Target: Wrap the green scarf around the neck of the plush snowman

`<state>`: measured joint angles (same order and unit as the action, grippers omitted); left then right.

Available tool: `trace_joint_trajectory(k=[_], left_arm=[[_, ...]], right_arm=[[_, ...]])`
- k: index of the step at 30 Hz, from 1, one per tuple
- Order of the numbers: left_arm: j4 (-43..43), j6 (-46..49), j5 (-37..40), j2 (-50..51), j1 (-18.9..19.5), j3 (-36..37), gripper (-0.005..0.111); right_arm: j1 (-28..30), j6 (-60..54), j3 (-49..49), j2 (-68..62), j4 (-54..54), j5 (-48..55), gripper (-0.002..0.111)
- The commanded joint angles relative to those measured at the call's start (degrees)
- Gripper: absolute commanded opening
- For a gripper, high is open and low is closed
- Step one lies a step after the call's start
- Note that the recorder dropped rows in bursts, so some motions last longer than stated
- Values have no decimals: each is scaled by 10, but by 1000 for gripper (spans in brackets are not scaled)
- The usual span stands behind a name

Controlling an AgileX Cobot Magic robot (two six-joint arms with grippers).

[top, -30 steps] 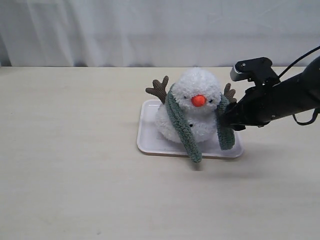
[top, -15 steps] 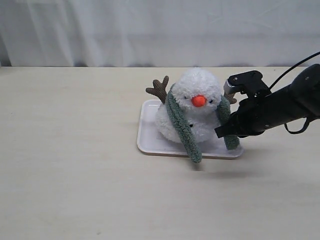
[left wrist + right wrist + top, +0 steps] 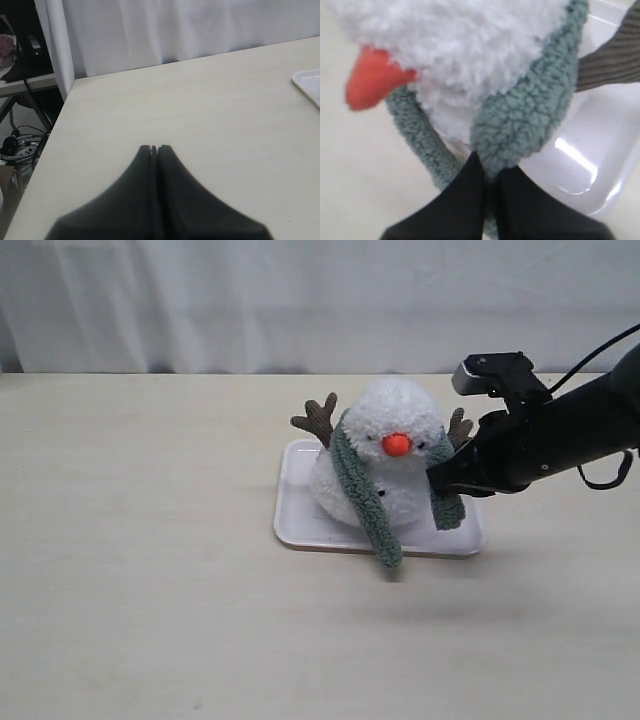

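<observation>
**Right tail pinched; cross-over not yet made**

Green scarf [image 3: 362, 495]: draped behind the neck of the plush snowman [image 3: 395, 410], both tails hanging down the front. Taking the snowman as dial centre in the exterior view, one tail falls toward 6 o'clock and its tip overhangs the front rim of the tray [image 3: 298, 525]. The other tail sits at 4 o'clock. Neither tail crosses the other.

Snowman: upright on the white tray, orange nose [image 3: 397, 444] facing the camera, twig arms at 10 and 2 o'clock.

Right end effector [image 3: 440, 478]: closed on the 4 o'clock tail. The wrist view shows the fuzzy fabric pinched between the two black fingertips just below the head.

Left end effector [image 3: 154, 149]: closed on nothing, above bare bench [image 3: 210, 110], well apart from the snowman.

Step in hand, as judged: grasp made, wrap about to start.

Next move calls for carrying the pinched tail across the chest, under the nose, toward 9 o'clock and over the free tail. Pull gently, as a soft plush may tip or slide on the tray.
</observation>
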<state>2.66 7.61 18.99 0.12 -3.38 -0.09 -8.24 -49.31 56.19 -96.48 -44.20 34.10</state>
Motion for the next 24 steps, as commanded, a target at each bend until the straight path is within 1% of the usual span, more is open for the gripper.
trace_joint_trajectory(k=[1,4,18,24], left_arm=[[-2,-2,-6,-1,0,1,0],[-2,-2,-6,-1,0,1,0],[-2,-2,-6,-1,0,1,0],[-2,-2,-6,-1,0,1,0]], right_arm=[[1,31,15,5,-14,79,4],[1,40,14,-2,-14,91,4],[1,35,14,-100,-20,80,4],[1,0,14,-101,-37,79,4]])
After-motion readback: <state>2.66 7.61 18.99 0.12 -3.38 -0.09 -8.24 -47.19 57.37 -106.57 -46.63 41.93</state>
